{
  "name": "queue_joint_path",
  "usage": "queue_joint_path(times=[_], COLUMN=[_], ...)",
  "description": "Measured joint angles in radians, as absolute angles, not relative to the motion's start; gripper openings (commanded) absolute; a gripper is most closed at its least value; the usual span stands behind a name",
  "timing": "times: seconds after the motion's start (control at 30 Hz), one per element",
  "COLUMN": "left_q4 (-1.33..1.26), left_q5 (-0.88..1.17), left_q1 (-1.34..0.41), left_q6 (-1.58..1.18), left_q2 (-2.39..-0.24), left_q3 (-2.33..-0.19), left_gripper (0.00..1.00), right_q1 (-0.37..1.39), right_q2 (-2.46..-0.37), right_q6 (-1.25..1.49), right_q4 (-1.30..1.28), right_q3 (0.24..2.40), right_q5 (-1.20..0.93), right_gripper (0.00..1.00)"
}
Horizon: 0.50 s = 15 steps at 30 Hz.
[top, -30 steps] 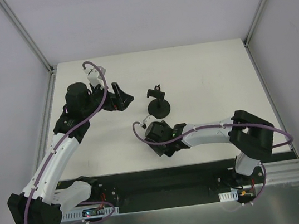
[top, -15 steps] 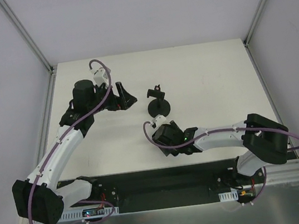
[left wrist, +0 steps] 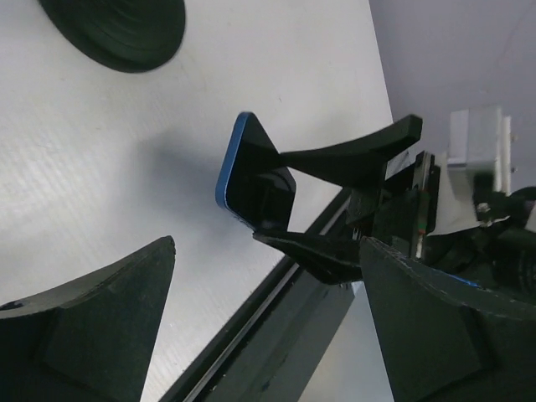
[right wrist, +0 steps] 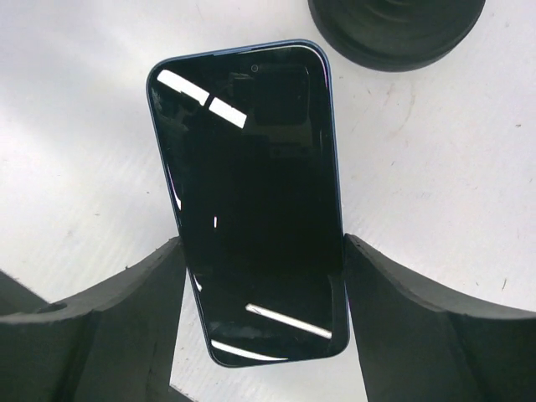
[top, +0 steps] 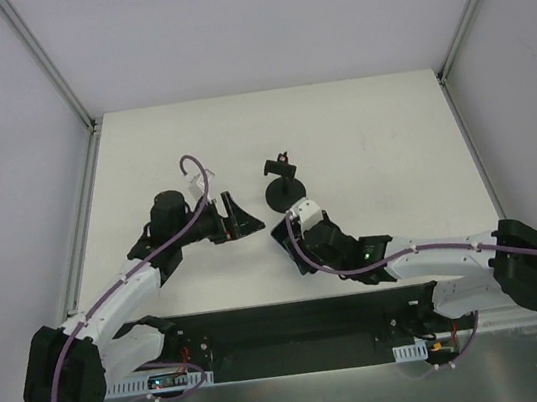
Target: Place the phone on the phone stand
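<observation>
The phone [right wrist: 251, 184], a glossy black slab with a blue rim, sits between the fingers of my right gripper [right wrist: 261, 285], which is shut on its two long sides. In the left wrist view the phone [left wrist: 251, 180] is tilted, held off the white table with its shadow beneath. The phone stand [top: 287, 186] stands just beyond it; its disc base [right wrist: 394, 29] shows at the top right of the right wrist view. My left gripper [top: 240, 215] is open and holds nothing, a short way left of the right gripper [top: 289, 236], facing the phone.
The black strip of the table's near edge [top: 296, 318] runs on the near side of both grippers. Metal frame posts [top: 46, 62] rise at the far corners. The stand's base [left wrist: 117, 33] lies at the top left of the left wrist view.
My left gripper has drawn back from the far left toward the middle, nearer the right one. The right arm's elbow swung right and its gripper, with the phone, edged toward the stand.
</observation>
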<state>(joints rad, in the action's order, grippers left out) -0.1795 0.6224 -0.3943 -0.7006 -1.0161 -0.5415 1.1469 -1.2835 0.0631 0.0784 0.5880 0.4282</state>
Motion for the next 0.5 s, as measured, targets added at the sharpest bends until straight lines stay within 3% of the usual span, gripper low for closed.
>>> queue_joint_path(times=[0.03, 0.07, 0.23, 0.37, 0.47, 0.5], left_q4=[-0.203, -0.226, -0.327, -0.385, -0.414, -0.426], left_q5=[0.632, 0.640, 0.645, 0.643, 0.635, 0.634], left_q1=[-0.414, -0.437, -0.538, -0.586, -0.610, -0.612], left_q6=[-0.716, -0.727, -0.749, -0.772, -0.788, -0.796], left_q2=[-1.031, -1.053, -1.156, -1.227, -1.279, -1.293], left_q3=[-0.531, -0.530, -0.530, -0.543, -0.579, -0.592], left_gripper=[0.75, 0.72, 0.69, 0.58, 0.47, 0.37], right_q1=[1.147, 1.147, 1.147, 1.147, 1.147, 1.147], right_q2=[-1.260, -1.235, -1.118, -1.042, -1.004, -0.995], right_q6=[0.062, 0.060, 0.059, 0.056, 0.047, 0.044], right_q4=[0.096, 0.104, 0.137, 0.149, 0.150, 0.152], right_q3=[0.575, 0.564, 0.523, 0.509, 0.509, 0.509], right_q5=[0.424, 0.418, 0.382, 0.355, 0.351, 0.351], right_gripper=[0.01, 0.01, 0.01, 0.01, 0.01, 0.01])
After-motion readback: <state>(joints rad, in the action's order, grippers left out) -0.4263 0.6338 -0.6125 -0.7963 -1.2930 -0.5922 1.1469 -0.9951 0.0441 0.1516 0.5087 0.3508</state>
